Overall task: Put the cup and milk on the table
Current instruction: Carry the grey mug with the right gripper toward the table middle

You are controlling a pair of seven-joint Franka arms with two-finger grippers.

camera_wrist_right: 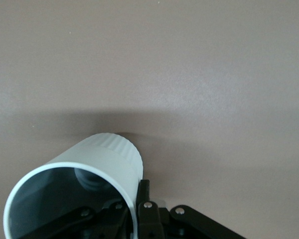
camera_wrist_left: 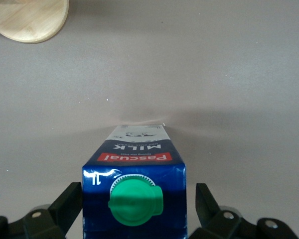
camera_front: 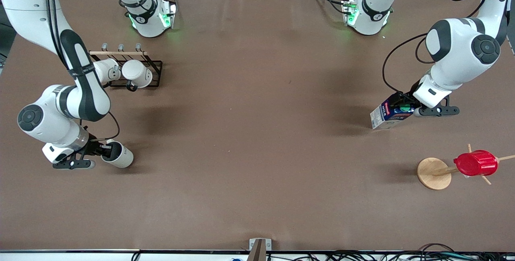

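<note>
Front view: right hand (camera_front: 97, 153) pinches the rim of the cup (camera_front: 118, 154), tilted, low over the table (camera_front: 257, 140) toward the right arm's end. Left hand (camera_front: 406, 107) straddles the top of the milk (camera_front: 389, 114) toward the left arm's end.

Left wrist view: fingers (camera_wrist_left: 70, 204) spread, apart from the carton's sides — milk on the table.

Right wrist view: one finger inside the cup, one outside — pressed on its wall.

You see a matt brown table (camera_front: 257, 152), glossy printed milk (camera_wrist_left: 134, 169) carton, smooth cup (camera_wrist_right: 97, 164), possibly ceramic; pale wooden stand (camera_front: 433, 173).
</note>
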